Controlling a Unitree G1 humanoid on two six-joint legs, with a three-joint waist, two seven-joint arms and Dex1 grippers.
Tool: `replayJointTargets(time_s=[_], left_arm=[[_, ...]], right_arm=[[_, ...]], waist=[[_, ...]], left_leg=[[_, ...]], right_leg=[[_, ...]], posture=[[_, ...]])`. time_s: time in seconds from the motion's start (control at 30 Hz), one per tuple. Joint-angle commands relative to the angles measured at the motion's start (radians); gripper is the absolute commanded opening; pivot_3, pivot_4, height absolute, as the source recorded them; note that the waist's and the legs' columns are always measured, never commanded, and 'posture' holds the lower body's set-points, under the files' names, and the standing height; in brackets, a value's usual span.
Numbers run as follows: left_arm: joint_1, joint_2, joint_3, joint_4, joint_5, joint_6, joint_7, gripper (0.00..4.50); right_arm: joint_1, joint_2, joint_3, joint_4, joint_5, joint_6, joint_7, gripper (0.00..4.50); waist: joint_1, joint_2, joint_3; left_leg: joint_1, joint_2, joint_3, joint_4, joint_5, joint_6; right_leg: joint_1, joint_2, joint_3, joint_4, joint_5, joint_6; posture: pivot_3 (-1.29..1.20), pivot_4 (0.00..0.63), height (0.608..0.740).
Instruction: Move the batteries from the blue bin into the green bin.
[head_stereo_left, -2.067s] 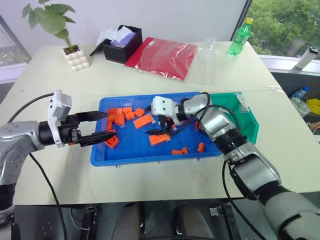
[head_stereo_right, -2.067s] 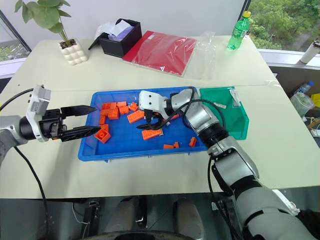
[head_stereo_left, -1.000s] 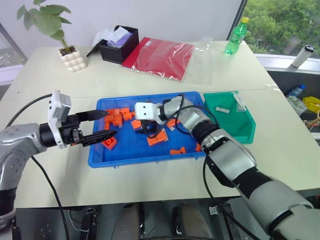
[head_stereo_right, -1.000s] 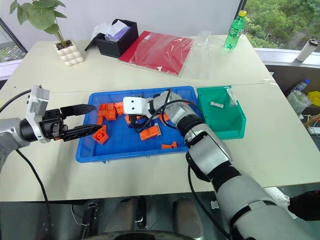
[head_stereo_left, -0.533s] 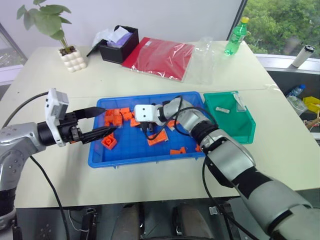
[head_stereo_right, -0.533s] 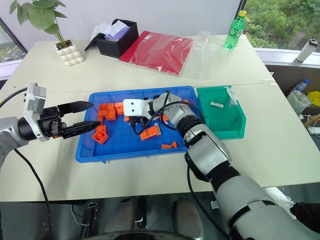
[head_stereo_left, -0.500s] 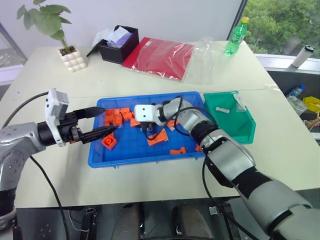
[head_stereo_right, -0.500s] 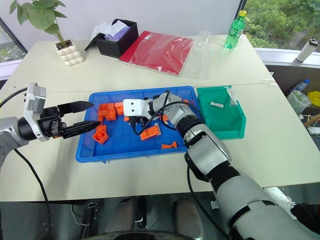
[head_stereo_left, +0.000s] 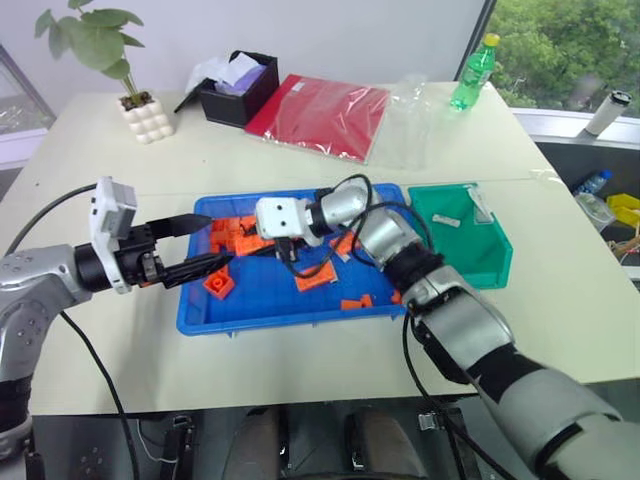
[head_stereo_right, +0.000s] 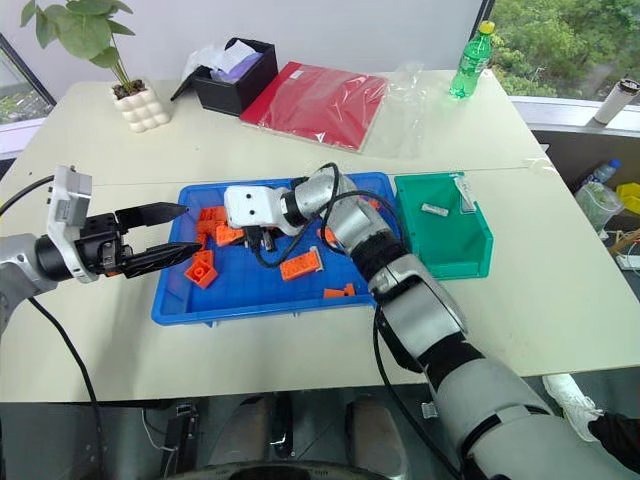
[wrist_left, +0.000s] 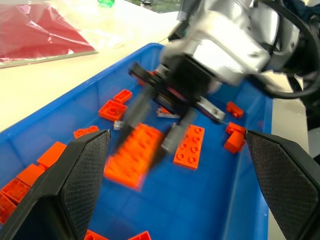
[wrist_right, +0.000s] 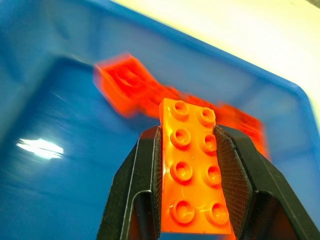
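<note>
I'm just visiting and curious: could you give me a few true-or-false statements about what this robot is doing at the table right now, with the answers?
1. The right gripper is clamped on an orange brick. True.
2. The left gripper is holding a battery. False: its fingers are spread apart with nothing between them.
3. The green bin sits beside the blue bin, on its right. True.
4. The green bin has nothing in it. False: a small silvery battery lies inside.
5. The green bottle stands inside the blue bin. False: it stands on the table at the far side, well away from the bins.
</note>
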Motion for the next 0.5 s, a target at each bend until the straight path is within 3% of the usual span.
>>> replayJointTargets(time_s=[0.03,0.33,0.5], left_arm=[[-0.022,0.013,0.016,-0.011,-0.009,-0.007,-0.014,4.50],[-0.026,0.006,0.010,-0.018,-0.007,-0.004,-0.015,4.50],[-0.021,0.007,0.014,-0.020,-0.006,-0.004,-0.015,4.50]], right_arm=[[0.045,-0.003,0.015,-0.167,0.033,0.070,0.021,1.20],[0.127,0.014,0.083,-0.198,-0.012,0.038,-0.063,1.20],[0.146,0.002,0.110,-0.215,0.000,0.052,-0.023,3.33]], waist=[[-0.001,0.000,0.000],[-0.002,0.000,0.000],[-0.001,0.000,0.000]], left_leg=[[0.000,0.000,0.000,0.000,0.000,0.000],[0.000,0.000,0.000,0.000,0.000,0.000],[0.000,0.000,0.000,0.000,0.000,0.000]], right_leg=[[0.000,0.000,0.000,0.000,0.000,0.000],[-0.001,0.000,0.000,0.000,0.000,0.000],[0.000,0.000,0.000,0.000,0.000,0.000]], posture=[[0.00,0.150,0.740],[0.00,0.150,0.740],[0.00,0.150,0.740]])
